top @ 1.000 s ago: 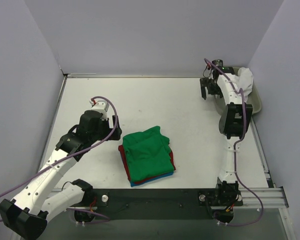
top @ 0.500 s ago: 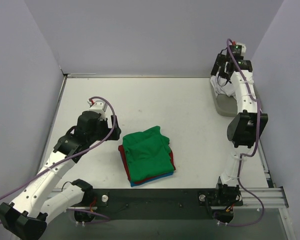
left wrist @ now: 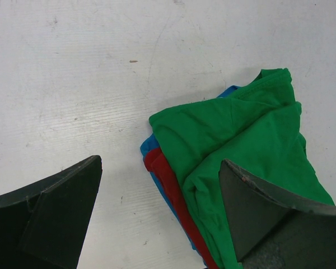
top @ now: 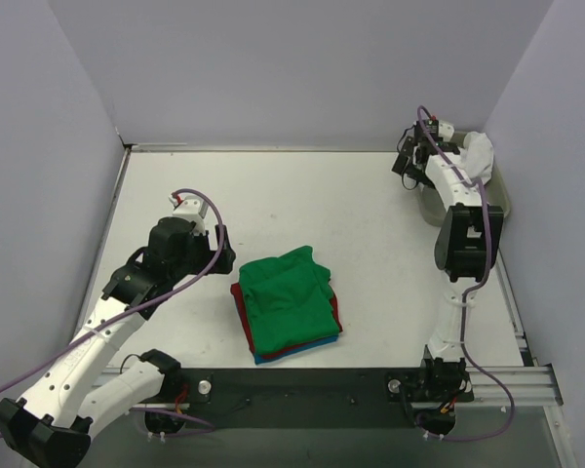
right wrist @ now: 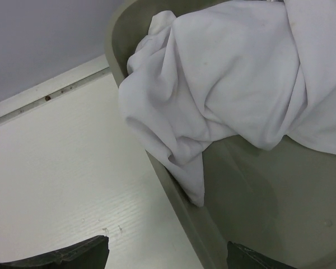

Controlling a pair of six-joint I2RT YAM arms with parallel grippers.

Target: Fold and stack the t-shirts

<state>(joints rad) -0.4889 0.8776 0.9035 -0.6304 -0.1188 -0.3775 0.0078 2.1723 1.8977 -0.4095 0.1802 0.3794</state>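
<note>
A folded green t-shirt [top: 288, 297] tops a stack on the table, with a red one [left wrist: 169, 182] and a blue one [left wrist: 147, 147] showing beneath it. My left gripper [top: 214, 255] hangs open just left of the stack, above its left edge [left wrist: 159, 162], and holds nothing. A crumpled white t-shirt [top: 476, 154] lies in the grey-beige tray [top: 504, 202] at the back right and spills over its rim [right wrist: 229, 84]. My right gripper [top: 408, 166] is open and empty above the tray's left rim [right wrist: 167, 241], short of the white cloth.
The tray wall [right wrist: 185, 213] runs slantwise under the right gripper. Grey walls close in the table at the back and on both sides. A metal rail [top: 526, 375] runs along the near right edge.
The right arm rose over the tray, then swung back down to the left, to the tray's left rim. The left arm has barely moved.
</note>
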